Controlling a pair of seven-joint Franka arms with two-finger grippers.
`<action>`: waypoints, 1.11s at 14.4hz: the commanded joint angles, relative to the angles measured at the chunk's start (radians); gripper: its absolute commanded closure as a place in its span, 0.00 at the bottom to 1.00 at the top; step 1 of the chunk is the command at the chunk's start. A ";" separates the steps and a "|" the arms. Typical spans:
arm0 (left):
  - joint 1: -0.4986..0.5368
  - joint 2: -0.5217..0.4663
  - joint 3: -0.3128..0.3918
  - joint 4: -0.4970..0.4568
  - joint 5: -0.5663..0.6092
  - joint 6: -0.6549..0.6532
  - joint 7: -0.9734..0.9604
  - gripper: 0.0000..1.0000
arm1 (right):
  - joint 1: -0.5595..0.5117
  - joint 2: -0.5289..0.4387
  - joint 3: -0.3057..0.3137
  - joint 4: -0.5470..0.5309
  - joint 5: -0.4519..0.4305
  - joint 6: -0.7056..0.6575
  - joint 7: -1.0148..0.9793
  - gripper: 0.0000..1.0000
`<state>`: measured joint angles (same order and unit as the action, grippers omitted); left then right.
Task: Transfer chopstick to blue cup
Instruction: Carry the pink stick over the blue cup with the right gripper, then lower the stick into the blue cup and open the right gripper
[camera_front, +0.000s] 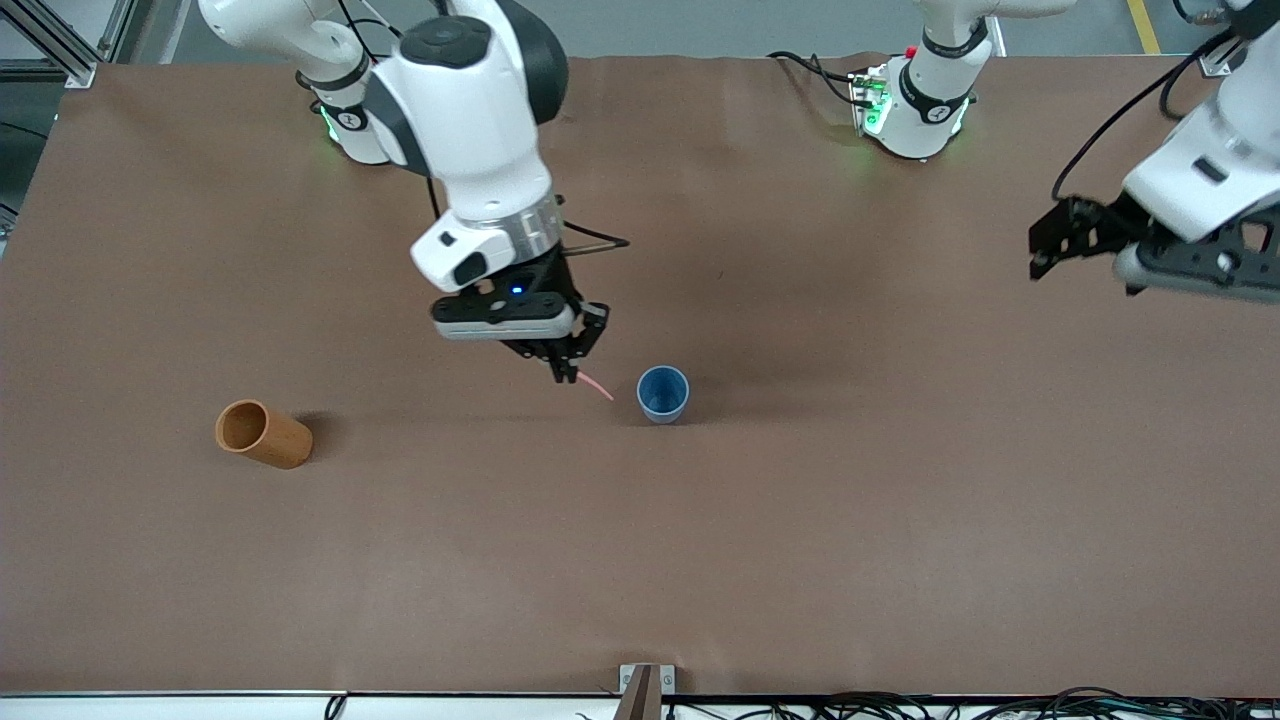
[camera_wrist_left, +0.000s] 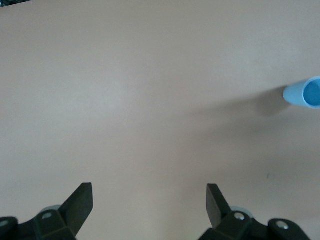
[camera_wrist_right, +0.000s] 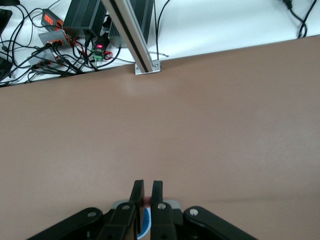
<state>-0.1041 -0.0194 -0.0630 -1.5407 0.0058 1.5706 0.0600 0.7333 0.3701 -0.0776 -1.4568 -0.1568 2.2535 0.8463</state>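
Note:
My right gripper (camera_front: 563, 375) hangs over the table just beside the blue cup (camera_front: 662, 393), toward the right arm's end, shut on the pink chopstick (camera_front: 596, 384). The stick slants down from the fingertips toward the cup's rim. In the right wrist view the fingers (camera_wrist_right: 137, 192) pinch a bit of pink chopstick (camera_wrist_right: 147, 201), and a sliver of the blue cup (camera_wrist_right: 146, 222) shows below them. The cup stands upright mid-table and also shows in the left wrist view (camera_wrist_left: 305, 93). My left gripper (camera_front: 1045, 245) waits open over the left arm's end of the table, with nothing between its fingers (camera_wrist_left: 80, 202).
An orange-brown cup (camera_front: 263, 433) stands upright toward the right arm's end, nearer the front camera than the blue cup. A metal bracket (camera_front: 645, 685) sits at the table's front edge. Cables and electronics (camera_wrist_right: 65, 40) lie past that edge.

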 joint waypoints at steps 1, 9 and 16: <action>-0.003 -0.051 0.005 -0.045 -0.015 -0.014 0.021 0.00 | 0.029 0.041 -0.013 0.021 -0.027 0.047 0.057 0.99; -0.006 -0.050 0.037 -0.036 -0.038 -0.015 0.018 0.00 | 0.072 0.108 -0.013 0.013 -0.053 0.100 0.060 0.99; -0.002 -0.048 0.040 -0.029 -0.038 -0.015 0.018 0.00 | 0.104 0.187 -0.013 0.013 -0.072 0.123 0.060 0.94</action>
<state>-0.1059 -0.0591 -0.0279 -1.5727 -0.0177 1.5542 0.0637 0.8201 0.5331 -0.0791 -1.4551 -0.2006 2.3601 0.8859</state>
